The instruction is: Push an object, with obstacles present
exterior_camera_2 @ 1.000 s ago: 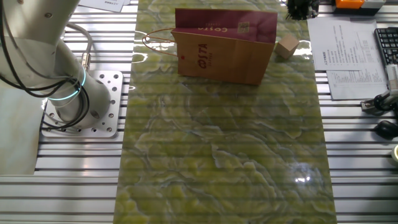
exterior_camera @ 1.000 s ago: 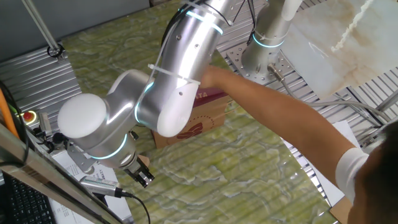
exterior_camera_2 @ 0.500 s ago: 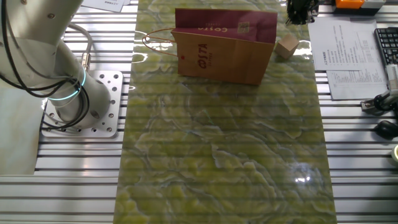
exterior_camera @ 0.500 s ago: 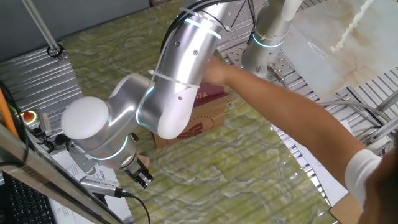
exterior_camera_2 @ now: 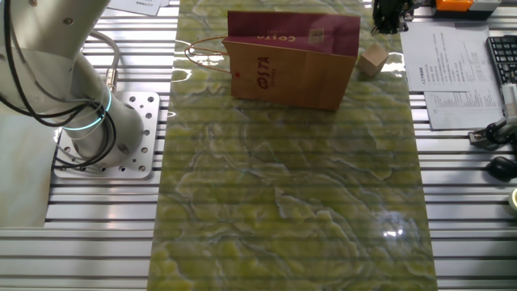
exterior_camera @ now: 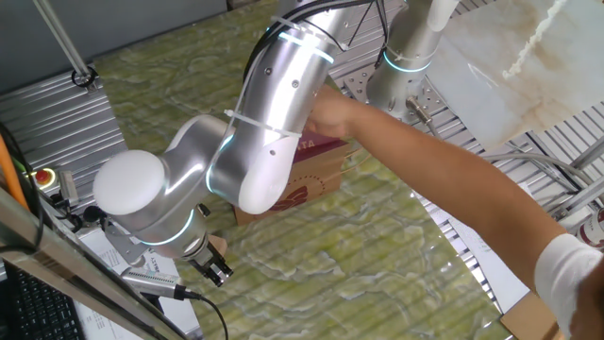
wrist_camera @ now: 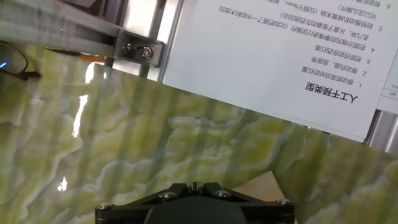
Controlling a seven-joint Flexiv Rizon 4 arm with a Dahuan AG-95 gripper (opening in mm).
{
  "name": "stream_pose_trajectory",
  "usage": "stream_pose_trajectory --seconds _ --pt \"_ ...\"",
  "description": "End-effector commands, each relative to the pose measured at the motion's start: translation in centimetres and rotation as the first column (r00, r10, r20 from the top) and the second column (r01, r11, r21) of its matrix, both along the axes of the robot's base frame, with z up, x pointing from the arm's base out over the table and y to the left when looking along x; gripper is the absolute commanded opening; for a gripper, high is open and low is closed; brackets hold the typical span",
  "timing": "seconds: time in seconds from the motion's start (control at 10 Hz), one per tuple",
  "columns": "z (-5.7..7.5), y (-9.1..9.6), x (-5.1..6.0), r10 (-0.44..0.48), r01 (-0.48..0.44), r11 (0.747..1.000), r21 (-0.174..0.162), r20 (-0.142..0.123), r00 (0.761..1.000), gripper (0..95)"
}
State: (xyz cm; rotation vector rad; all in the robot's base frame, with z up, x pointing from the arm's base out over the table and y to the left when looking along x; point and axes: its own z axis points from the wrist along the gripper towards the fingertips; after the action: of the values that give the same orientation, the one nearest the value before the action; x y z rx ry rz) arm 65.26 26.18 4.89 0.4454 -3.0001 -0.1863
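Note:
The object, a small tan wooden cube [exterior_camera_2: 372, 61], stands on the green marble mat just right of the obstacle, a brown paper bag [exterior_camera_2: 291, 65] with a maroon top band. My gripper [exterior_camera_2: 391, 13] hangs just beyond the cube at the mat's far edge, fingers shut with nothing between them. In the hand view the shut gripper [wrist_camera: 194, 185] fills the bottom edge and the cube [wrist_camera: 264, 186] shows just to its right. From the opposite side the gripper [exterior_camera: 217, 272] is low beside the cube [exterior_camera: 220, 246], and my arm hides part of the bag [exterior_camera: 311, 179].
A person's arm [exterior_camera: 425, 179] reaches across the mat toward the bag. A printed sheet [exterior_camera_2: 452, 77] and a keyboard [exterior_camera_2: 505, 56] lie right of the mat. My arm's base [exterior_camera_2: 105, 129] stands on the left. The mat [exterior_camera_2: 283, 202] spreads wide in front of the bag.
The person's arm has shifted a little along the right side. My arm's elbow moved slightly; the gripper, cube and bag stay where they were.

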Motion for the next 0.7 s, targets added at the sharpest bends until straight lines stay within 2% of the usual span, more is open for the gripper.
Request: stream_pose_trajectory --seconds 0.1,0.4,0.7 --pt "-0.1 -0.1 -0.1 0.000 0.000 1.000 0.000 0.002 1.000 0.0" --pt "-0.4 -0.2 -0.1 0.000 0.000 1.000 -0.002 0.004 1.000 0.0" --pt "-1.1 -0.4 -0.4 -0.013 0.013 1.000 -0.005 -0.015 1.000 0.0"
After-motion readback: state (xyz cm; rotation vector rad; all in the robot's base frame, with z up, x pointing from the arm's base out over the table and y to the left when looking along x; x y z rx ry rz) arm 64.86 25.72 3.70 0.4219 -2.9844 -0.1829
